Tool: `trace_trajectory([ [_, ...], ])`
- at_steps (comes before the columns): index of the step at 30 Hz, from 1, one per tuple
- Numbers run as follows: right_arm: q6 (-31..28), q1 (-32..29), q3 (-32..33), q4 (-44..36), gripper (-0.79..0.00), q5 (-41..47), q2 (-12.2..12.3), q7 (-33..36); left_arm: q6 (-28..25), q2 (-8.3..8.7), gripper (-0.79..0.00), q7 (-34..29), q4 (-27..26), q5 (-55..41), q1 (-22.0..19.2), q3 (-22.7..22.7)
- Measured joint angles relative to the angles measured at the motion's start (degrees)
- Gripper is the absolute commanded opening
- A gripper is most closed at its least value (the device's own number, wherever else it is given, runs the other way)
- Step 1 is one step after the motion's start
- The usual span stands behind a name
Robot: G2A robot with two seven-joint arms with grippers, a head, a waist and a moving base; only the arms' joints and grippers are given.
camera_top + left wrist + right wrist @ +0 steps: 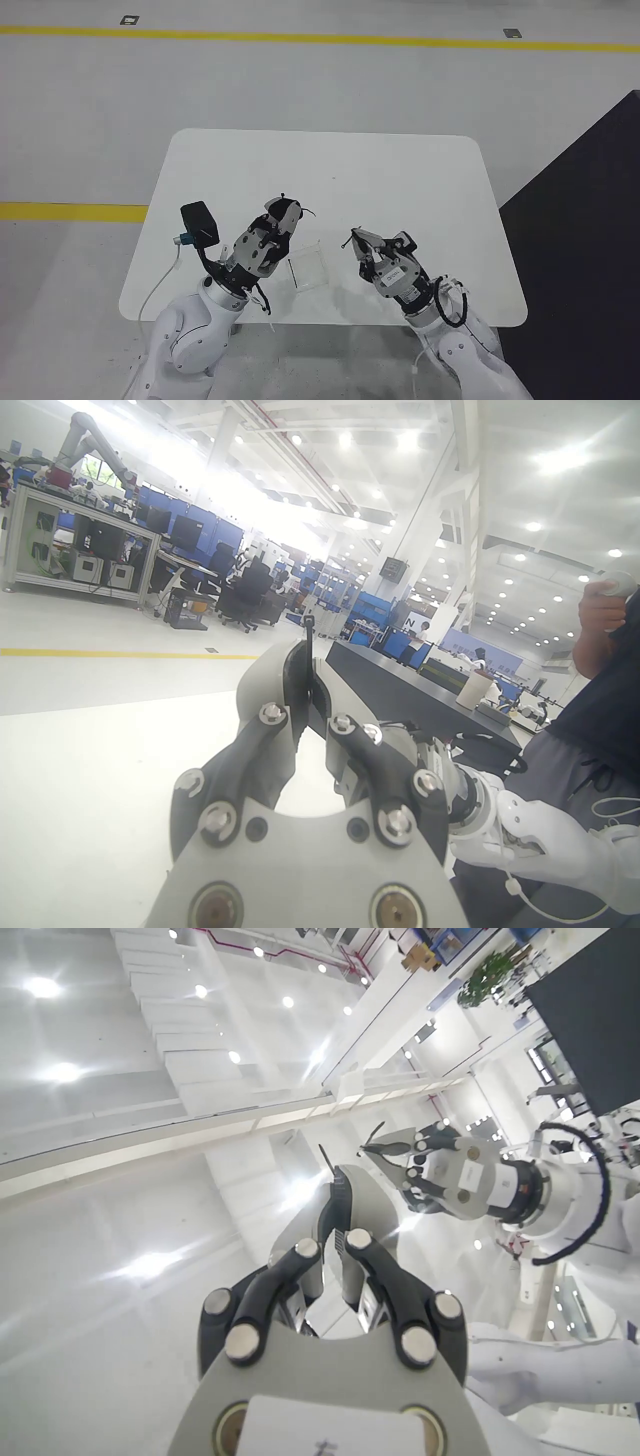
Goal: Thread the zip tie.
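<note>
White worktop (400, 170): both arms over its near edge, apart. Left end effector (306, 650) is clamped on black zip tie (308, 625), head protruding past the fingertips. Right end effector (339, 1177) is clamped on thin black strap (326, 1157), pointed tip protruding; whether it is the same tie cannot be told.

Over the near half of the table (400, 170), the left gripper (284, 210) is held left of the right gripper (353, 239), near it but apart. The left tie (308, 640) is pinched in the former and the right tie (326, 1159) in the latter, each jutting past the fingertips. A box (312, 268) is set on the table between the arms.
</note>
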Motion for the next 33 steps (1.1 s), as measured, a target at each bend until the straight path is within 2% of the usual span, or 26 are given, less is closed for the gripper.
trace_trajectory([
  [6,0.3,0.7,0.7,-0.6,-0.785,2.6,-0.4,-5.0,0.0,0.00,-0.785,0.0,0.0,0.0,0.0,0.0],
  [11,0.5,0.9,0.7,-0.6,-0.785,2.4,-0.4,-5.3,0.0,-0.05,-0.785,0.2,-0.5,-1.0,0.3,0.2],
  [14,0.5,0.9,0.7,-0.6,-0.785,2.4,-0.4,-5.3,-0.6,-0.03,-0.785,1.0,-2.3,-4.4,1.8,-0.2],
  [18,0.5,0.9,0.7,-0.6,-0.785,2.4,-0.4,-5.3,-4.1,0.20,-0.785,3.6,-4.2,-4.1,5.1,-1.0],
  [26,0.5,0.9,0.7,-0.6,-0.785,2.4,-0.4,-5.3,-11.6,0.60,-0.785,7.0,-5.1,5.0,8.0,-0.6],
  [29,0.5,0.9,0.7,-0.6,-0.785,2.4,-0.4,-5.3,-11.4,0.48,-0.785,8.3,-5.7,6.6,7.6,0.4],
  [33,0.5,0.9,0.7,-0.6,-0.785,2.4,-0.4,-5.3,-8.7,0.31,-0.785,9.1,-6.1,8.3,6.9,0.7],
])
